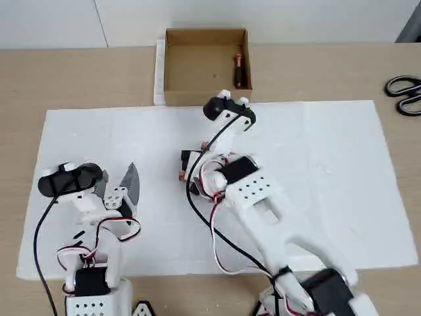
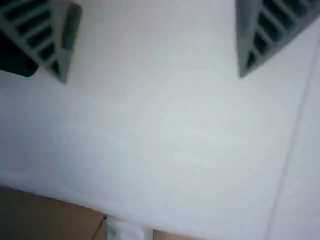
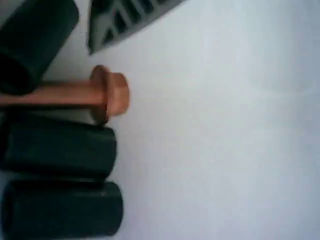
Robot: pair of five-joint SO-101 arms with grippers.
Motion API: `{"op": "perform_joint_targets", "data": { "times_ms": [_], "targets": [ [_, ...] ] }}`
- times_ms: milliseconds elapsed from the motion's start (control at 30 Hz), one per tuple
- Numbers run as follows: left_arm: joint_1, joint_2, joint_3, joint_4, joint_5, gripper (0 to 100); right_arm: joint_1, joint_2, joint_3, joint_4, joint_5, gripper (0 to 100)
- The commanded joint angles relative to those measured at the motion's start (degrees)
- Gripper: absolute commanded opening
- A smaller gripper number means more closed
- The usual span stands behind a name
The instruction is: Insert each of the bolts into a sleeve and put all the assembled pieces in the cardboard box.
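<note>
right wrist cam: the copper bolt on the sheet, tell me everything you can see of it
The bolt looks like copper-coloured metal: a smooth round shaft ending in a wider flanged head. It lies on its side on the white sheet. The visible shaft is bare, and its other end runs out of the picture. A black sleeve lies along one side and two more black sleeves along the other, close against it. Actual contact can't be confirmed.

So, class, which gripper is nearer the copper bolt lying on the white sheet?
Right. The right gripper sits close by the copper bolt, beside the black sleeves; the left gripper is open, off to its side over bare white sheet.
</note>
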Motion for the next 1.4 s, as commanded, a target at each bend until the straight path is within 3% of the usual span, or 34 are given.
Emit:
{"op": "perform_joint_targets", "data": {
  "times_ms": [0, 200, 367, 1100, 1367],
  "targets": [
    [-0.3, -0.6, -0.1, -0.3, 0.0, 21, -0.2, 1.5, -4.4, 0.4, -1.1, 12.6],
    [-0.3, -0.6, -0.1, -0.3, 0.0, 21, -0.5, 1.9, -4.4, 0.6, -1.2, 12.6],
    [-0.3, -0.6, -0.1, -0.3, 0.0, 21, -1.5, 1.8, -4.5, 1.6, -6.1, 12.6],
    [-0.3, -0.6, -0.1, -0.3, 0.0, 21, -1.7, 2.5, -4.0, 1.3, -6.2, 12.7],
    [-0.3, -0.6, -0.1, -0.3, 0.0, 21, -1.7, 8.0, -4.4, 1.3, -6.3, 22.4]
  ]
}}
